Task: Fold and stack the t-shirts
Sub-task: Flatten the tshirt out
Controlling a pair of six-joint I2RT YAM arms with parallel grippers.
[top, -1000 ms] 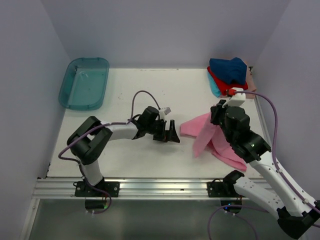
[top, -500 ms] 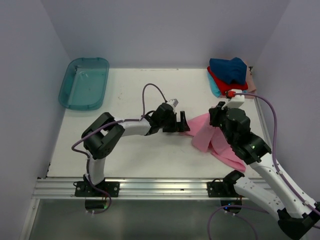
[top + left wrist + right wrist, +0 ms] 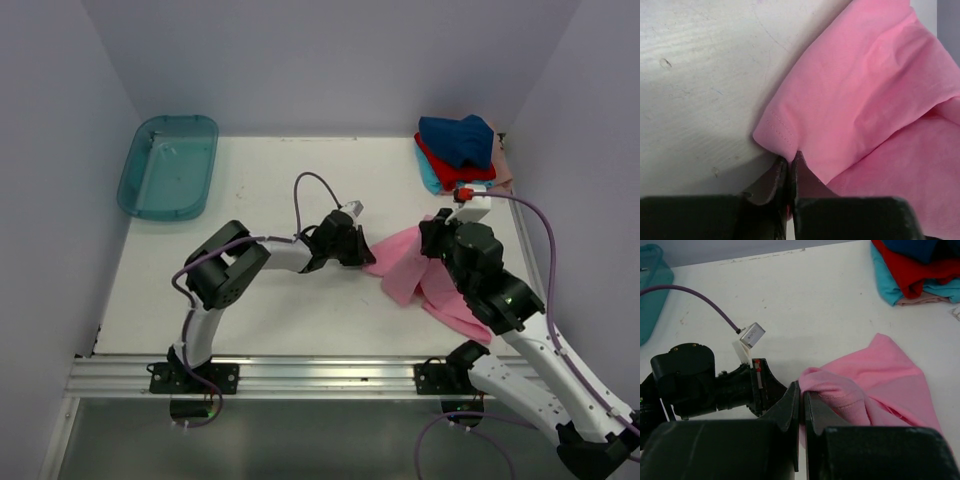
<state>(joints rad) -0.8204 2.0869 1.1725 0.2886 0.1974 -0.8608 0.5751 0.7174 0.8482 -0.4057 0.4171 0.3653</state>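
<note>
A pink t-shirt [image 3: 408, 268] lies crumpled right of the table's middle. My left gripper [image 3: 364, 251] reaches across from the left and is shut on the shirt's stitched left corner [image 3: 774, 131], its fingertips [image 3: 799, 161] pinched together on the cloth. My right gripper [image 3: 434, 238] sits over the shirt's far side, shut on a raised fold of the same pink t-shirt [image 3: 875, 377]; it also shows in the right wrist view [image 3: 802, 388]. Other t-shirts, navy on red on teal [image 3: 456, 148], are piled at the back right corner [image 3: 918, 271].
A translucent teal tub [image 3: 168, 165] stands at the back left. The left arm's purple cable [image 3: 318, 192] loops above its wrist. Side walls close in the table [image 3: 260, 310] on both sides, and the metal rail [image 3: 300, 375] runs along the near edge.
My left gripper has moved right from the table's middle to the pink t-shirt's left corner and shut on it. The right gripper kept its hold; the shirt's left part shifted slightly right.
</note>
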